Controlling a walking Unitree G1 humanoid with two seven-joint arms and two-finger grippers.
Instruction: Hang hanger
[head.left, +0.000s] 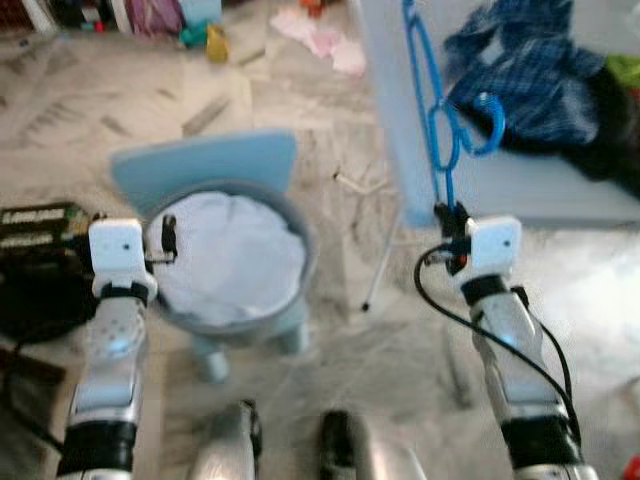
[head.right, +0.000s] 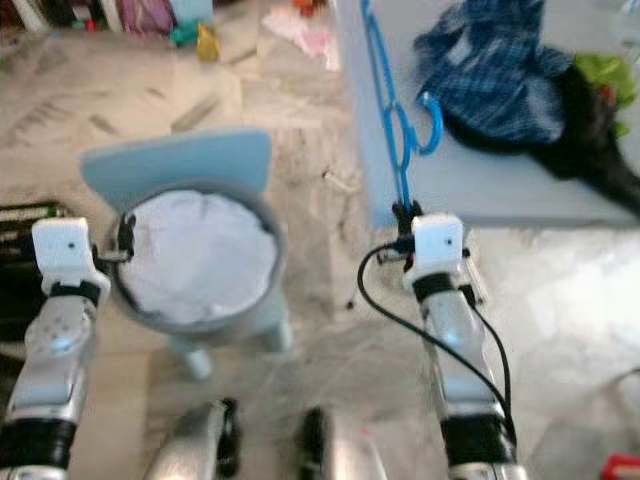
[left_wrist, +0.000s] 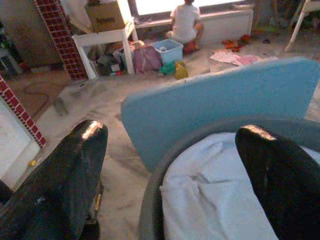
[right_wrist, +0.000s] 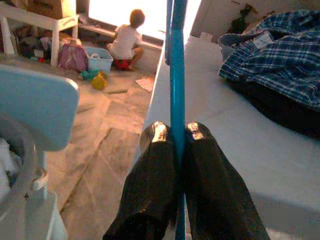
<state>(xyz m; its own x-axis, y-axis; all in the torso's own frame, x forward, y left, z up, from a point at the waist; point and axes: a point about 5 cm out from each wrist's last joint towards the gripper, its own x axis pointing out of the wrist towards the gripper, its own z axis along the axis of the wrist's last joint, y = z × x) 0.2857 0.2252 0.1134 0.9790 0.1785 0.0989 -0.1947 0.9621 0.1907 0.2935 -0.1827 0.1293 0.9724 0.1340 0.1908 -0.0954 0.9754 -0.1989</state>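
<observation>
Closest to the robot, the left gripper (head.left: 168, 238) hovers at the rim of the round grey laundry basket (head.left: 296, 275), which is full of white cloth (head.left: 228, 255). Its black fingers (left_wrist: 60, 175) are spread wide and hold nothing, so this arm seems only to wait. The right gripper (head.right: 403, 213) is pressed tight on a bar of the thin blue plastic hanger (head.left: 447, 130). The hanger stands up from the gripper, with its hook high, probably so the hook is free to go over a rail. Just behind it lies the pale blue table (head.right: 520, 190) with a blue checked shirt (head.right: 500, 70) and dark clothes on it. Far behind, a person (right_wrist: 126, 37) sits on the floor near the window.
</observation>
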